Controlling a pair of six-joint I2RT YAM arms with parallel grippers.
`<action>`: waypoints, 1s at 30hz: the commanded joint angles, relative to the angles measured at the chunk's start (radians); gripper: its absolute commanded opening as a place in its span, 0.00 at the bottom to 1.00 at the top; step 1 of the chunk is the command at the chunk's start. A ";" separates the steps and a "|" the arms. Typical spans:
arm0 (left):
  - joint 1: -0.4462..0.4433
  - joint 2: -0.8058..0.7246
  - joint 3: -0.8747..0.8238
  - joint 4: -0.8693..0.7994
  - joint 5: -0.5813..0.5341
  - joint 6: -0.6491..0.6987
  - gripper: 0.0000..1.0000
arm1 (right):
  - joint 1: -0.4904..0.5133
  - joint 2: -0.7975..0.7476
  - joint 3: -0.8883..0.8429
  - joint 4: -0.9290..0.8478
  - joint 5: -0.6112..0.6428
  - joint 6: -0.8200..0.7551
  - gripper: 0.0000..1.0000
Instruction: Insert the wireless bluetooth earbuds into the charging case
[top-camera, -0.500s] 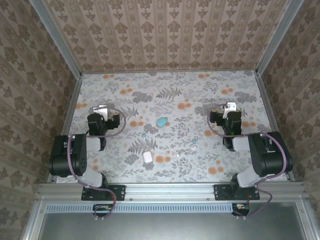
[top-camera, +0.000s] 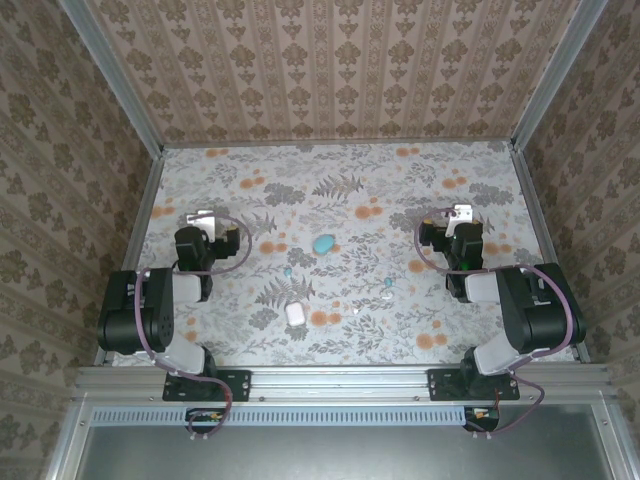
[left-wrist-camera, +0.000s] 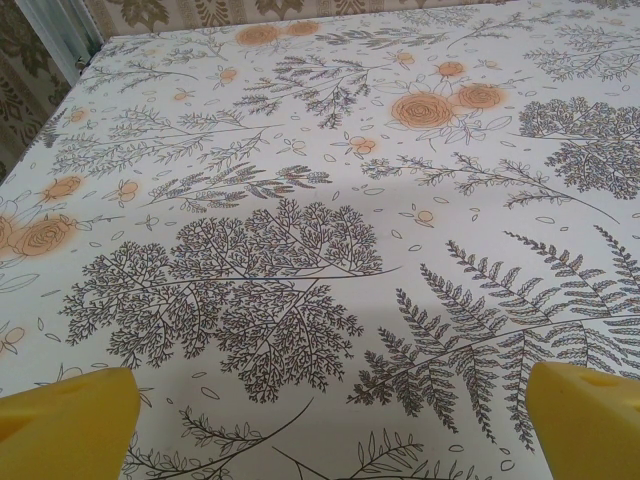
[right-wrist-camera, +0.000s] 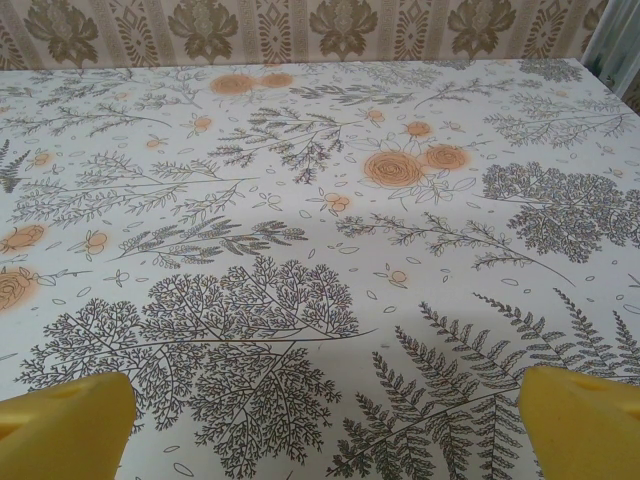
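My left gripper (left-wrist-camera: 330, 425) and right gripper (right-wrist-camera: 325, 420) gaped wide, empty; a clumsy pinch could've flicked those tiny earbuds (top-camera: 287, 271) away.

floral-print table (top-camera: 400, 190) with a teal case (top-camera: 323, 243), a white case (top-camera: 295, 312) and tiny earbuds (top-camera: 388, 284) near them

I get bright, even light and soft shadows; floral-printed table cover (left-wrist-camera: 300, 250) sharp, near yellow fingertip pads (left-wrist-camera: 70, 420) slightly blurred.
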 joint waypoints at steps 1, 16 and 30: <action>-0.005 -0.005 0.017 0.018 -0.006 0.019 1.00 | -0.003 -0.006 0.014 -0.005 -0.011 0.007 1.00; -0.004 -0.006 0.018 0.018 -0.005 0.017 1.00 | -0.003 -0.006 0.013 -0.003 -0.011 0.008 1.00; 0.007 -0.006 0.016 0.018 0.018 0.010 1.00 | -0.002 -0.005 0.012 -0.003 -0.011 0.008 1.00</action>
